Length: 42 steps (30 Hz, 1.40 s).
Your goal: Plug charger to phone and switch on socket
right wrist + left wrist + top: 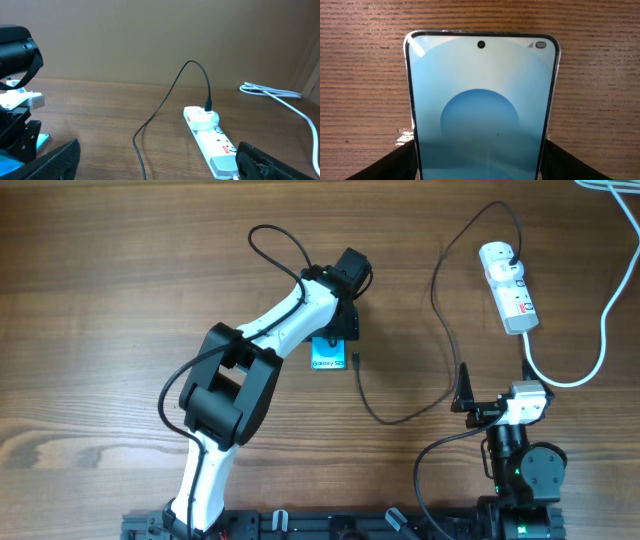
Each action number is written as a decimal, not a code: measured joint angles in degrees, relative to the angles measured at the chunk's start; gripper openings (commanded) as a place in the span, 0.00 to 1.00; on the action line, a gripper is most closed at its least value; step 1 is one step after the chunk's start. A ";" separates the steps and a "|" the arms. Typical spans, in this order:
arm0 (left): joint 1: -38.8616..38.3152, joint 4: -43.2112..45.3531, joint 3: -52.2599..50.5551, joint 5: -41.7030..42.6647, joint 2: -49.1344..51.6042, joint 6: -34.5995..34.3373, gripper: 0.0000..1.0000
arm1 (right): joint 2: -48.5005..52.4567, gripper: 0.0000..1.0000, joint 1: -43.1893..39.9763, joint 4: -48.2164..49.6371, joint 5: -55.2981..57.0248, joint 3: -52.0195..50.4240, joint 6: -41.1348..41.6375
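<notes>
The phone (327, 357), with its cyan screen, lies flat mid-table and fills the left wrist view (480, 105). My left gripper (336, 332) is over its far end, with the fingers (479, 162) pressed against both long sides. The charger cable (437, 330) runs from a white adapter on the socket (508, 288) and loops down. Its black plug tip (354, 362) lies on the table beside the phone's right edge. My right gripper (495, 388) is wide open and empty (157, 156), hovering short of the socket (216, 145).
The socket's thick white cord (603, 330) curves along the right edge of the table and also shows in the right wrist view (280, 96). The left arm (260, 340) spans the table's middle. A plain wall stands behind the table in the right wrist view.
</notes>
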 measured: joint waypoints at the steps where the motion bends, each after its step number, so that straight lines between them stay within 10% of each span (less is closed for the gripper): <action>1: 0.02 0.00 0.00 0.02 0.00 0.00 0.71 | 0.00 1.00 0.00 0.00 0.02 0.00 0.00; 42: 0.61 -1.84 -0.76 0.22 -2.58 -0.15 0.68 | 0.00 1.00 0.00 0.00 0.00 0.00 0.00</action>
